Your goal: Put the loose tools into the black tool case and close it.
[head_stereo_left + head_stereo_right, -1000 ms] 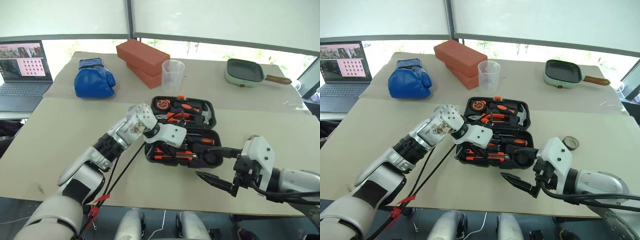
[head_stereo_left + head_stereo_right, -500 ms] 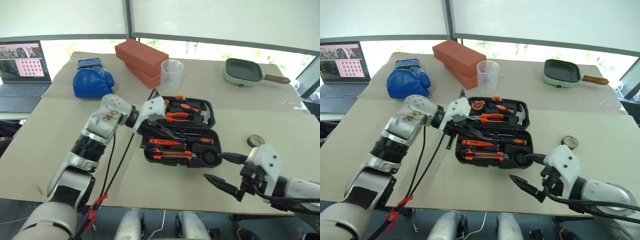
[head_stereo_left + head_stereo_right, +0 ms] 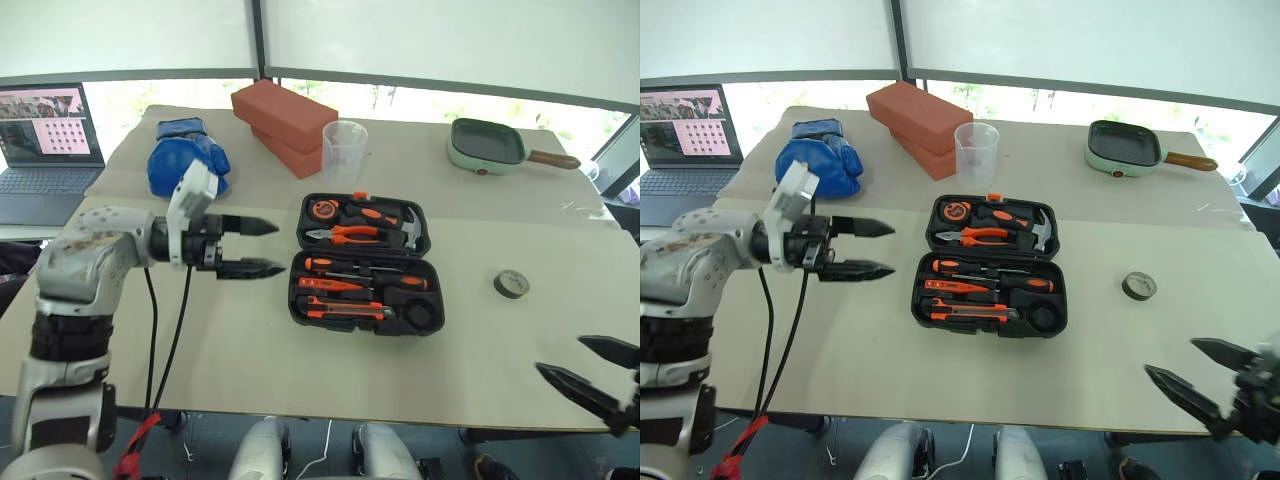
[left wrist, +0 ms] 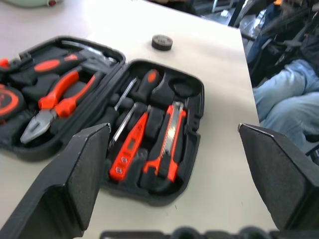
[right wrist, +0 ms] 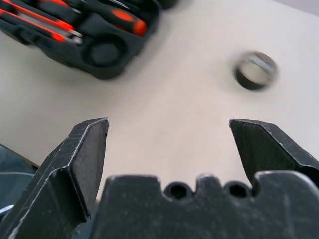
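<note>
The black tool case (image 3: 438,295) lies open in the middle of the table. Its near half holds slim orange-and-black tools: a screwdriver (image 3: 365,268), a thin orange pen-like tool (image 4: 127,149) and a utility knife (image 4: 169,144). Pliers (image 3: 345,235) and a hammer sit in the far half. My left gripper (image 3: 278,247) hovers just left of the case, pointing at it, open and empty. My right gripper (image 3: 1172,357) is low at the table's near right corner, open and empty, well away from the case.
A small tape roll (image 3: 511,284) lies right of the case. Behind it stand a clear cup (image 3: 344,146) and red bricks (image 3: 283,118), with a blue boxing glove (image 3: 185,160) at back left, a laptop (image 3: 50,140) and a green pan (image 3: 488,145). A seated person's legs (image 4: 286,99) are beyond the table.
My left gripper has come out of the case's near half, swung left and opened. My right gripper has drawn away to the right and nearer the table's edge, still open.
</note>
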Robot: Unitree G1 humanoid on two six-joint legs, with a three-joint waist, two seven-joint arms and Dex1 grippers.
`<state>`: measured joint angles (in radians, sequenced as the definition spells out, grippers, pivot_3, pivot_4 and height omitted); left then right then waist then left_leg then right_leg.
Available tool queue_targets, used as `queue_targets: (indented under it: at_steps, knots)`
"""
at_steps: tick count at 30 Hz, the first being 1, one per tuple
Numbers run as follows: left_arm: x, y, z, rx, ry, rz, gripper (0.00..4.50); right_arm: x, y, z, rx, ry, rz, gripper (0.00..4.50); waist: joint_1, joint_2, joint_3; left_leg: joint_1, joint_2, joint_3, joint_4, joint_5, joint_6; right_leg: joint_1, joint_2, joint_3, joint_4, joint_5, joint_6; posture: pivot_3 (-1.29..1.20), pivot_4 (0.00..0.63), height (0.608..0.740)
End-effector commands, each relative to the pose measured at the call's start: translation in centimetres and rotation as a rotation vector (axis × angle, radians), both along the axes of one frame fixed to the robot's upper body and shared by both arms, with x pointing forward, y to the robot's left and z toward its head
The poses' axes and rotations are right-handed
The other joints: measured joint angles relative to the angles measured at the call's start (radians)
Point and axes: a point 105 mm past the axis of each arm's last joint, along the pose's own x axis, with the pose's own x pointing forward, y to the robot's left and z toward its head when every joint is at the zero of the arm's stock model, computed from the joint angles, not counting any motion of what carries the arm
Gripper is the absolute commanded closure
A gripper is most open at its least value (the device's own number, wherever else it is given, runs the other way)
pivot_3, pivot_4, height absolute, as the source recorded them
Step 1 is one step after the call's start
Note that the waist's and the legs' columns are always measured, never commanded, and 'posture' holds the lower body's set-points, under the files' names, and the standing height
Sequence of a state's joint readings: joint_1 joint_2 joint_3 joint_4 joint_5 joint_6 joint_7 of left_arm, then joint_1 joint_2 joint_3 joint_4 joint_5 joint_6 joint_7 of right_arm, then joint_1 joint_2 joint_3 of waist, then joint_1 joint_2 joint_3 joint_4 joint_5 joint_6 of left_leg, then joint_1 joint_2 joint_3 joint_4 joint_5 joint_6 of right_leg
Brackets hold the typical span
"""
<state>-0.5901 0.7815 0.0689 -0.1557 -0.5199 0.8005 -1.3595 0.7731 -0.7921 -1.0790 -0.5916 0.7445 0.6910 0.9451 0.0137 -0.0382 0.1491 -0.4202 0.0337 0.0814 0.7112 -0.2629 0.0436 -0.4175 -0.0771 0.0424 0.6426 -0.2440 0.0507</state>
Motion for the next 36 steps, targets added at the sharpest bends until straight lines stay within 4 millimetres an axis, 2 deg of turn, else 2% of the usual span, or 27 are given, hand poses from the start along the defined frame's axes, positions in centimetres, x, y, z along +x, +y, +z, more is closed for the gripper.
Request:
queue_targets:
  at_steps: [1, 4, 8, 16, 19, 23, 30, 31, 32, 36]
  knots:
    - [-0.8, -1.1, 1.8, -0.009, -0.092, -0.048, 0.05, 0.7, -0.7, 0.7, -0.048, -0.020, 0.033, 0.00, -0.002, 0.000, 0.000, 0.000, 0.000, 0.000, 0.000, 0.000, 0.000, 0.000, 0.000, 0.000, -0.001, 0.000, 0.000, 0.00, 0.150, 0.738]
    - [-0.9, -1.6, 2.0, -0.008, -0.105, -0.061, 0.05, 2.0, -0.9, 0.5, -0.050, -0.020, 0.049, 0.00, -0.004, 0.000, 0.000, 0.000, 0.000, 0.000, 0.000, 0.000, 0.000, 0.000, 0.000, 0.001, 0.000, 0.000, 0.000, 0.00, 0.150, 0.738]
    - [-1.7, -2.7, 1.7, 0.009, -0.118, -0.096, 0.05, 6.3, -0.2, -1.1, -0.091, 0.023, 0.119, 0.00, -0.014, 0.000, 0.000, 0.001, -0.001, 0.001, 0.000, 0.000, 0.000, 0.000, 0.001, 0.001, 0.000, 0.000, -0.001, 0.00, 0.150, 0.738]
    - [-2.7, -3.8, 1.2, 0.012, -0.117, -0.111, 0.05, 12.0, 1.6, -3.0, -0.173, 0.042, 0.257, 0.00, -0.011, 0.001, 0.000, 0.000, -0.002, 0.002, -0.001, 0.000, 0.000, -0.002, 0.001, 0.002, 0.001, 0.000, -0.001, 0.00, 0.150, 0.738]
    - [-2.4, -3.9, 1.2, 0.025, -0.157, -0.081, 0.05, 14.1, 0.9, -4.1, -0.214, 0.051, 0.243, 0.00, -0.009, 0.002, 0.001, 0.000, -0.002, 0.002, 0.000, 0.000, 0.000, -0.002, 0.000, 0.002, 0.001, 0.000, 0.000, 0.00, 0.150, 0.738]
    - [-2.2, -3.9, 1.5, 0.028, -0.183, -0.054, 0.05, 16.8, -0.4, -4.5, -0.247, 0.027, 0.173, 0.00, -0.008, 0.002, 0.001, -0.001, -0.003, 0.003, 0.000, 0.000, 0.000, -0.002, 0.001, 0.002, 0.001, 0.000, 0.000, 0.00, 0.150, 0.738]
    - [-2.0, -3.8, 2.0, 0.028, -0.211, -0.031, 0.05, 19.1, -1.1, -5.6, -0.213, 0.030, 0.112, 0.00, -0.010, 0.003, 0.001, -0.001, -0.002, 0.003, -0.001, 0.000, 0.000, -0.003, 0.001, 0.002, 0.001, 0.000, 0.000, 0.00, 0.150, 0.738]
    - [-1.9, -3.8, 2.0, 0.028, -0.215, -0.029, 0.00, 19.3, -1.1, -5.8, -0.198, 0.034, 0.103, 0.53, -0.010, 0.003, 0.001, -0.001, -0.002, 0.003, -0.001, 0.000, 0.000, -0.003, 0.001, 0.002, 0.001, 0.000, 0.000, 0.00, 0.150, 0.738]
    - [-1.9, -3.8, 2.1, 0.028, -0.219, -0.028, 0.00, 19.5, -1.1, -5.9, -0.188, 0.038, 0.097, 0.75, -0.011, 0.003, 0.001, -0.001, -0.002, 0.003, -0.001, 0.000, 0.000, -0.003, 0.001, 0.002, 0.001, 0.000, 0.000, 0.00, 0.150, 0.738]
    - [-1.5, -3.9, 2.3, 0.025, -0.234, -0.024, 0.00, 19.9, -1.2, -6.6, -0.164, 0.051, 0.066, 2.10, -0.014, 0.003, 0.001, -0.001, -0.002, 0.003, -0.001, 0.000, -0.001, -0.003, 0.001, 0.002, 0.001, 0.000, 0.000, 0.00, 0.150, 0.738]
